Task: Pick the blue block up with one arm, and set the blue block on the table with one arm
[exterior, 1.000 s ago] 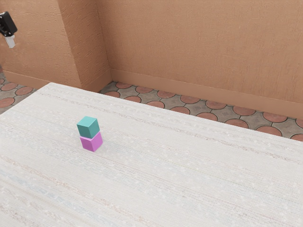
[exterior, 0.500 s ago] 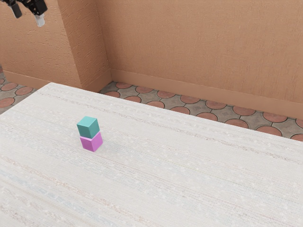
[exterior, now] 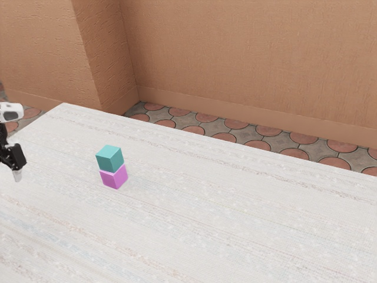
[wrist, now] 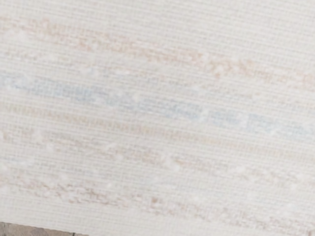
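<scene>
Comprises one white arm [exterior: 9,112], smooth and rounded, greyer at its end, and one black gripper [exterior: 14,157], blocky, angular, pale-tipped.

Bright, diffuse light, seemingly from above, blue-green block [exterior: 110,160] palest on top, pale table [exterior: 235,224] evenly lit

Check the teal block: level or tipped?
Level. In the exterior view, the teal block rests flat on the pink block, its top face parallel to the table.
</scene>
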Motion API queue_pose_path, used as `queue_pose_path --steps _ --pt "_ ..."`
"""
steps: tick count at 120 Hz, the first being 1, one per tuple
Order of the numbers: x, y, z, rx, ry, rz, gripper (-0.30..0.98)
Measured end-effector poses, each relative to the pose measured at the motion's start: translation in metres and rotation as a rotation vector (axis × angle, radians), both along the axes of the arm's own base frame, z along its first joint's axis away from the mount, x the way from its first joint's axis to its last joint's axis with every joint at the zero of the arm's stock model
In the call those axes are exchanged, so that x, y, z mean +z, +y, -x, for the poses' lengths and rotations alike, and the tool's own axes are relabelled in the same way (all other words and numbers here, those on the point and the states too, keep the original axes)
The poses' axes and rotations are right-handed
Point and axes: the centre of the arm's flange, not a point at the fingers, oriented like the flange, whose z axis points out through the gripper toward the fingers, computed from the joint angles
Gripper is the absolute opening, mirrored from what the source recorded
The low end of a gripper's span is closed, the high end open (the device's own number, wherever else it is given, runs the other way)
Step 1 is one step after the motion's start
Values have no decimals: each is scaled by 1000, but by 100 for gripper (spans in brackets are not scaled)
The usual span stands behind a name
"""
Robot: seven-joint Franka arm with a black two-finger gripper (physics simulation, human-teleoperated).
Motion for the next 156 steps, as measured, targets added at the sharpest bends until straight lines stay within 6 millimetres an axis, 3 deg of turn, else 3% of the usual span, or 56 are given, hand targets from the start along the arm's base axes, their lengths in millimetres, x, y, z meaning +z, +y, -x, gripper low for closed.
queue_pose_path --steps 12,22,39,54,73,102,116,128,156 --pt "-8 6 -5 -79 -66 -115 69" --pt "-5 0 -26 -153 -139 -175 69" --pt "-5 -9 -104 -197 -214 -189 69" --pt "-4 -30 -154 -196 -254 -197 69" --pt "-4 -36 -166 -160 -300 -148 69" --pt "-20 -11 -167 -70 -293 -125 69" --pt "-33 3 -197 -48 -298 -102 69" --pt "-57 -22 -232 -93 -286 -64 69" --pt "-75 -32 -250 -117 -276 -33 69"
